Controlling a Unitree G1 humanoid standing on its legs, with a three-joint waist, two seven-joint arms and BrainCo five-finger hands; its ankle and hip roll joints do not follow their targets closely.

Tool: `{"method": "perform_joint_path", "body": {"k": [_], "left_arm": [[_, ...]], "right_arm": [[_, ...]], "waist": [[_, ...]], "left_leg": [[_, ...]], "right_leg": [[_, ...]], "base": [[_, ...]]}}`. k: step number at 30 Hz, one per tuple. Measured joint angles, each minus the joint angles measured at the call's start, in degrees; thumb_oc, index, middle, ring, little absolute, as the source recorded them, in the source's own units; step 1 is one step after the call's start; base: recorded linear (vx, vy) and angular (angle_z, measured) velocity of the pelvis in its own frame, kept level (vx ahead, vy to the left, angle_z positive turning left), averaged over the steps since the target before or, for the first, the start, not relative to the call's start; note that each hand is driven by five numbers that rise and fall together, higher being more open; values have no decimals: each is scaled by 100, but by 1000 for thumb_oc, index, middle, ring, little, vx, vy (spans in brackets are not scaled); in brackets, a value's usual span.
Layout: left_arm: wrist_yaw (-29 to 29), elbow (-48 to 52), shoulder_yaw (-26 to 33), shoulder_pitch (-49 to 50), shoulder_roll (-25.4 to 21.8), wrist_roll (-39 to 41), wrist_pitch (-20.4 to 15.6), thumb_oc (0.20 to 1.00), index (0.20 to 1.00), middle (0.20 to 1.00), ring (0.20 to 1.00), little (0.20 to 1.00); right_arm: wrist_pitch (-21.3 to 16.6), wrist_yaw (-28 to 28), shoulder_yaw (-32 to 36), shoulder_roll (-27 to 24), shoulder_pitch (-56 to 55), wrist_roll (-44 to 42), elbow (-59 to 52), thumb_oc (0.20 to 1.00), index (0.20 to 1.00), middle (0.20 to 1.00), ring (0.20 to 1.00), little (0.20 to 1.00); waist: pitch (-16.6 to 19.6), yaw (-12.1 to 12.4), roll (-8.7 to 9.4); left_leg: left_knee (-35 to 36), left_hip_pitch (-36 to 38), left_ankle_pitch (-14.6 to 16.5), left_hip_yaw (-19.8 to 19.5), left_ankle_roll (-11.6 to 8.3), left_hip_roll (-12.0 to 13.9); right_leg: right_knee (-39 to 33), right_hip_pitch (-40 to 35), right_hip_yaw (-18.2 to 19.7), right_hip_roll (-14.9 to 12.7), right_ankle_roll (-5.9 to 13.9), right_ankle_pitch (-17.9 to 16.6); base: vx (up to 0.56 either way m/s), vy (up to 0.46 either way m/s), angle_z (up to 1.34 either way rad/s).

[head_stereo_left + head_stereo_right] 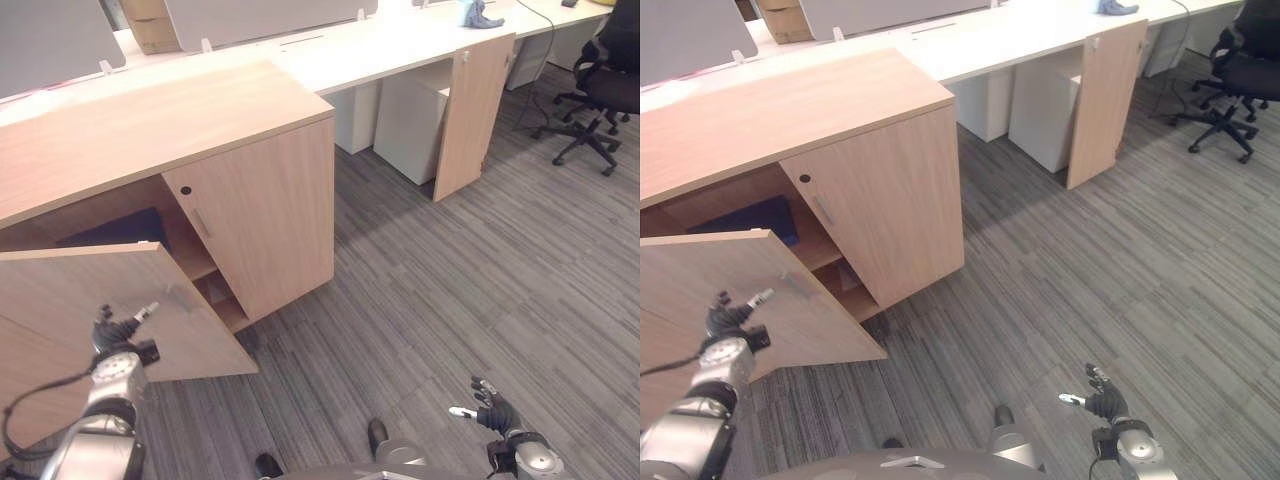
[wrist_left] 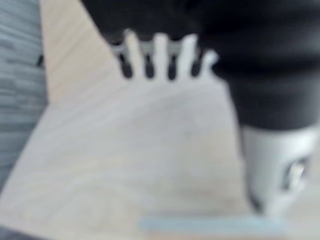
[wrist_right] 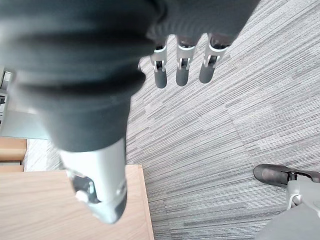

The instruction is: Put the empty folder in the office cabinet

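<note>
The wooden office cabinet [image 1: 150, 120] has its left door [image 1: 60, 300] swung open and its right door [image 1: 265, 215] closed. A dark blue folder [image 1: 118, 228] lies flat on the upper shelf inside. My left hand [image 1: 118, 335] is at the outer face of the open door near its small handle [image 1: 178, 295]. Its fingers [image 2: 160, 55] are straight against the pale wood and hold nothing. Low at the right, my right hand [image 1: 492, 408] hangs over the carpet with its fingers [image 3: 182, 70] relaxed and empty.
A long white desk [image 1: 380, 45] runs behind the cabinet, with a white pedestal [image 1: 410, 115] and a wooden side panel [image 1: 470, 110] under it. A black office chair [image 1: 600, 90] stands at the far right. Grey carpet [image 1: 450, 280] lies in front.
</note>
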State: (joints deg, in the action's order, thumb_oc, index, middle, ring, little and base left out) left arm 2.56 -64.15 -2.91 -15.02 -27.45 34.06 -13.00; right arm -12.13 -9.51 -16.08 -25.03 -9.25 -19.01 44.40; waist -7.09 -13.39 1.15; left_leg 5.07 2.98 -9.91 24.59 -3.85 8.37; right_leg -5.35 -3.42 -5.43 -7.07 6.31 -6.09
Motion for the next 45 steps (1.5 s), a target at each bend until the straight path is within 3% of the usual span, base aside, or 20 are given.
{"method": "perform_joint_path", "body": {"k": [1, 2, 3, 5, 7, 9, 12, 16, 20, 23, 27, 32, 36, 37, 38, 39, 40, 42, 43, 45], "left_arm": [[0, 0, 0, 0, 0, 0, 0, 1000, 1000, 1000, 1000, 1000], [-157, 379, -213, 578, 580, -4, 12, 1000, 1000, 1000, 1000, 1000], [-157, 379, -213, 578, 580, -4, 12, 1000, 1000, 1000, 1000, 1000], [-254, 796, -610, 1330, 1365, -8, 58, 1000, 1000, 1000, 1000, 1000], [-277, 995, -767, 1753, 1711, -11, 67, 1000, 1000, 1000, 1000, 1000], [-466, 901, -845, 2192, 2030, -18, 209, 1000, 1000, 1000, 1000, 1000], [-592, 517, -768, 2417, 1874, -11, 360, 1000, 1000, 1000, 1000, 1000], [-634, 306, -704, 2370, 1808, -19, 401, 1000, 1000, 1000, 1000, 1000], [-937, -589, -728, 2439, 1280, -490, 606, 1000, 1000, 1000, 1000, 1000], [-1107, -779, -802, 2297, 1269, -643, 885, 1000, 1000, 1000, 1000, 1000], [-1335, -776, -863, 2160, 1210, -646, 1100, 1000, 1000, 1000, 1000, 1000], [-1437, -500, -1111, 1704, 1215, -623, 1114, 1000, 1000, 1000, 1000, 1000], [-1475, -553, -1111, 1675, 1313, -621, 1287, 1000, 1000, 1000, 1000, 1000], [-1484, -563, -1100, 1671, 1312, -621, 1303, 1000, 1000, 1000, 1000, 1000], [-1485, -571, -1101, 1712, 1326, -621, 1332, 1000, 1000, 1000, 1000, 1000], [-1491, -591, -1100, 1795, 1381, -621, 1368, 1000, 1000, 1000, 1000, 1000], [-1488, -655, -1079, 1922, 1421, -621, 1419, 1000, 1000, 1000, 1000, 1000], [-1571, -970, -865, 1857, 1497, -636, 1518, 1000, 1000, 1000, 1000, 1000], [-1588, -974, -787, 1874, 1439, -636, 1567, 1000, 1000, 1000, 1000, 1000], [-1581, -962, -853, 1798, 1550, -611, 1751, 1000, 1000, 1000, 1000, 1000]], "right_arm": [[0, 0, 0, 0, 0, 0, 0, 1000, 1000, 1000, 1000, 1000], [-24, 8, 4, 136, 22, 36, 32, 1000, 1000, 1000, 1000, 1000], [-24, 8, 4, 136, 22, 36, 32, 1000, 1000, 1000, 1000, 1000], [-33, 9, -3, 387, 74, 98, 5, 1000, 1000, 1000, 1000, 1000], [-35, 11, 3, 500, 109, 161, 8, 1000, 1000, 1000, 1000, 1000], [-27, 21, -19, 618, 193, 233, 75, 1000, 1000, 1000, 1000, 1000], [-20, 132, 28, 743, 399, 262, 299, 1000, 1000, 1000, 1000, 1000], [-15, 176, 37, 792, 468, 268, 535, 1000, 1000, 1000, 1000, 1000], [-24, 281, 21, 1498, 649, 353, 1466, 1000, 1000, 1000, 1000, 1000], [91, 316, -25, 1558, 580, 552, 1656, 1000, 1000, 1000, 1000, 1000], [88, 335, -153, 1557, 789, 747, 1751, 1000, 1000, 1000, 1000, 1000], [219, 123, -217, 1512, 1160, 773, 1854, 1000, 1000, 1000, 1000, 1000], [1036, -268, -222, 1479, 1230, 772, 2360, 1000, 1000, 1000, 1000, 1000], [1193, -313, -234, 1466, 1197, 772, 2460, 1000, 1000, 1000, 1000, 1000], [1259, -343, -268, 1417, 1136, 772, 2459, 1000, 1000, 1000, 1000, 1000], [1282, -365, -362, 1316, 1042, 773, 2457, 1000, 1000, 1000, 1000, 1000], [1386, -383, -390, 1287, 967, 747, 2504, 1000, 1000, 1000, 1000, 1000], [1854, -445, -155, 1539, 1210, 521, 3170, 1000, 1000, 1000, 1000, 1000], [2065, -540, -157, 1642, 1189, 479, 3219, 1000, 1000, 1000, 1000, 1000], [2135, -531, -147, 1613, 1155, 436, 3175, 1000, 1000, 1000, 1000, 1000]], "waist": [[0, 0, 0], [4, 193, 7], [4, 193, 7], [10, 497, 17], [11, 557, 18], [17, 834, 40], [-3, 1098, 157], [8, 1120, 169], [-85, 1532, 586], [-135, 1550, 819], [-255, 1547, 830], [-290, 1514, 517], [-125, 1519, 329], [-134, 1516, 387], [-140, 1521, 362], [-123, 1542, 247], [-71, 1539, 97], [-2, 1472, 104], [211, 1500, 318], [261, 1426, 447]], "left_leg": [[0, 0, 0, 0, 0, 0], [0, 38, 15, -92, -5, -3], [0, 38, 15, -92, -5, -3], [0, -5, 6, -238, -14, -12], [0, -8, 5, -336, -16, -31], [-1, -60, 4, -452, -15, -49], [-41, -156, 23, -685, 12, -180], [-62, -168, 45, -777, 48, -292], [-45, -392, 207, -949, 368, -717], [-462, -723, 248, -1094, 481, -791], [-474, -812, 323, -1312, 617, -762], [-2, -760, 236, -1491, 472, -694], [-5, -728, 335, -1596, 220, -708], [-272, -773, 354, -1589, 262, -779], [-753, -890, 519, -1573, 471, -788], [-1246, -949, 728, -1571, 586, -759], [-1162, -928, 732, -1615, 598, -755], [-705, -626, 676, -1739, 513, -772], [-436, -631, 627, -1737, 462, -917], [-430, -563, 526, -1729, 540, -970]], "right_leg": [[0, 0, 0, 0, 0, 0], [-1, -77, -92, -2, -33, 53], [-1, -77, -92, -2, -33, 53], [-1, -135, -223, -2, -30, 115], [-2, -173, -313, -13, -29, 153], [0, -191, -478, -29, -64, 200], [-3, -229, -742, -152, -62, 210], [-3, -280, -809, -258, -26, 218], [51, -290, -1002, -625, 216, 237], [180, -162, -1061, -716, 231, 425], [852, 107, -673, -314, -173, 751], [452, -24, -256, 87, -122, 944], [7, -279, -126, 133, -124, 935], [8, -273, -162, 25, -219, 850], [8, -287, -183, -26, -254, 796], [11, -319, -186, -4, -251, 781], [31, -413, -159, 19, -177, 727], [7, -585, -340, 178, -205, 744], [8, -569, -329, 253, -343, 828], [4, -586, -418, 161, -299, 747]], "base": [[-44, -64, 21], [-23, -26, 16], [-47, -35, 29], [-41, -7, 23], [-106, -8, 29], [-110, 35, 35], [-92, 70, 43], [-39, 18, 17], [-138, 23, 38], [-30, 2, 45], [6, 0, 51], [50, -54, 36], [22, -18, 8], [0, 0, -9], [117, -65, -30], [299, -140, -42], [312, -144, -36], [171, -63, 3], [124, -36, 46], [85, -26, 47]]}}
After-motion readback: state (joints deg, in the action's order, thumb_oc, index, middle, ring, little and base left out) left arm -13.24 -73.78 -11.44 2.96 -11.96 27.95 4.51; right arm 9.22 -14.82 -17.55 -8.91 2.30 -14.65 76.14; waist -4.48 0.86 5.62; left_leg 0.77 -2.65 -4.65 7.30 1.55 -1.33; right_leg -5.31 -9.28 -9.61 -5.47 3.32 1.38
